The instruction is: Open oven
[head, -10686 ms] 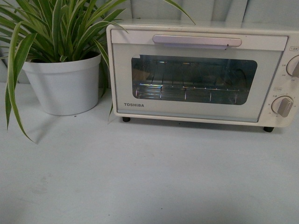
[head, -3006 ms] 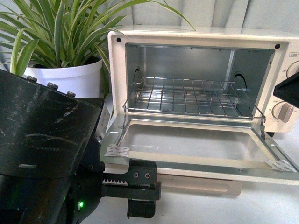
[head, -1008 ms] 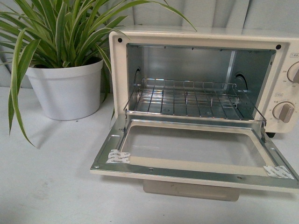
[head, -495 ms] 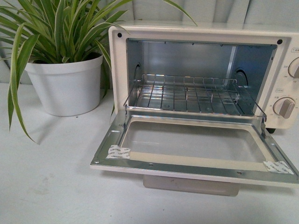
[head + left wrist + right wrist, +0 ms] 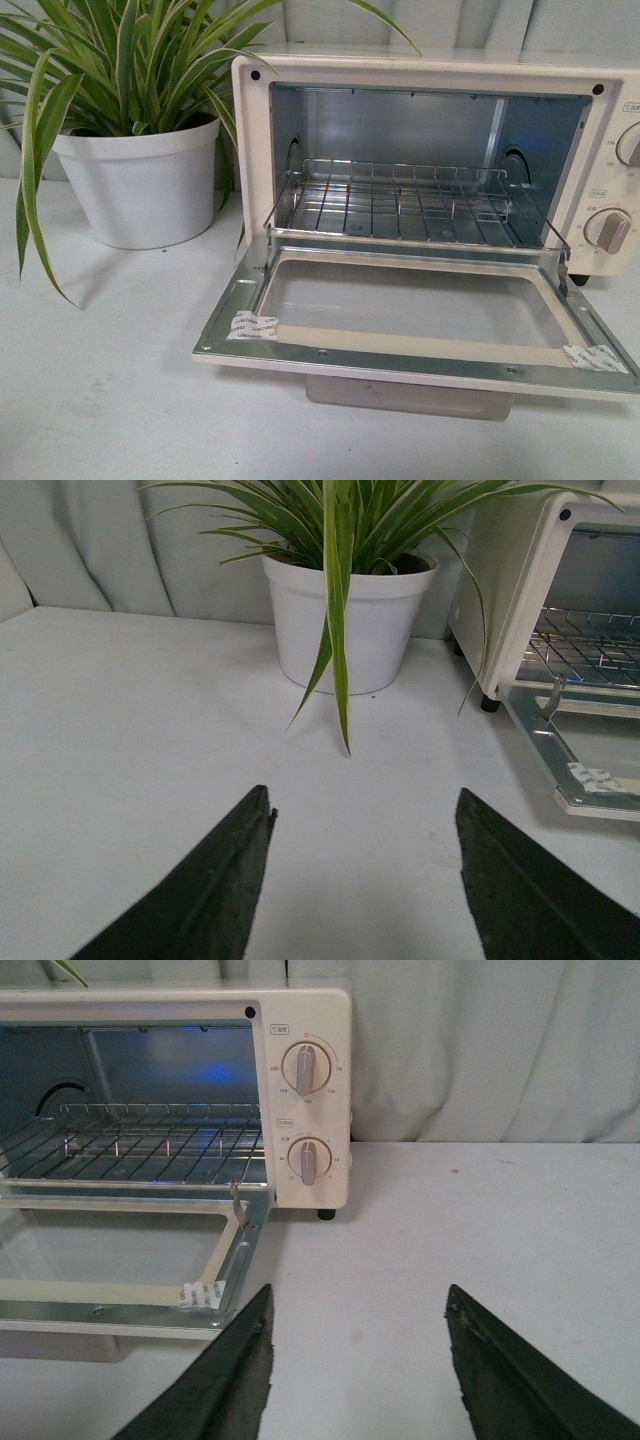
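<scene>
The cream-white oven (image 5: 250, 130) stands on the white table with its glass door (image 5: 410, 315) folded down flat toward me. Its wire rack (image 5: 400, 205) and shiny metal interior show. Two round knobs (image 5: 608, 228) sit on its right side. The bar handle is under the lowered door's front edge. Neither arm shows in the front view. My left gripper (image 5: 362, 802) is open and empty over bare table, left of the oven (image 5: 520, 570). My right gripper (image 5: 358, 1300) is open and empty, right of the door's corner (image 5: 215, 1295), below the knobs (image 5: 306, 1160).
A spider plant in a white pot (image 5: 140, 185) stands just left of the oven, its long leaves hanging over the table; it also shows in the left wrist view (image 5: 345, 625). A grey curtain (image 5: 480, 1050) hangs behind the table.
The oven door, shut at first, now lies fully open. The black arm that filled the front view's lower left has left it. Nothing has moved in the last half second.
</scene>
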`<action>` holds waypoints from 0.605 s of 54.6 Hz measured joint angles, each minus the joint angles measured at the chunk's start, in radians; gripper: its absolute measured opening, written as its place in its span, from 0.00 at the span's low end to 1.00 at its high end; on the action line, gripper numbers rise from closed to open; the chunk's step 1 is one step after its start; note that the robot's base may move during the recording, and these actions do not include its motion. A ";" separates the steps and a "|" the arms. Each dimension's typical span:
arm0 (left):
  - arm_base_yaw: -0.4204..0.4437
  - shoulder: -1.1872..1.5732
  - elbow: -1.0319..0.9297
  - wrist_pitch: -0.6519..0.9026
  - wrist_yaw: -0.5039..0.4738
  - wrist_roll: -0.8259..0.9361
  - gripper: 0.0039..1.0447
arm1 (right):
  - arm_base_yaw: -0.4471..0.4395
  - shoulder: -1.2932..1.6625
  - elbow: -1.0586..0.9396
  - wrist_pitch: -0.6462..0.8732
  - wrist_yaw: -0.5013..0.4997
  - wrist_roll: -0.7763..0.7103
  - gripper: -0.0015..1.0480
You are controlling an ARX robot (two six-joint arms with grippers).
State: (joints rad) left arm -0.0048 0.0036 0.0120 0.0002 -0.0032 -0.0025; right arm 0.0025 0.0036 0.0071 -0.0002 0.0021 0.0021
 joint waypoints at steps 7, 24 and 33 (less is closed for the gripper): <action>0.000 0.000 0.000 0.000 0.000 0.000 0.77 | 0.000 0.000 0.000 0.000 0.000 0.000 0.72; 0.000 0.000 0.000 0.000 0.000 0.000 0.94 | 0.000 0.000 0.000 0.000 0.000 0.001 0.91; 0.000 0.000 0.000 0.000 0.000 0.000 0.94 | 0.000 0.000 0.000 0.000 0.000 0.001 0.91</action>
State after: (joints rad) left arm -0.0044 0.0036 0.0120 0.0002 -0.0032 -0.0021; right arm 0.0025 0.0036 0.0071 -0.0002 0.0021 0.0029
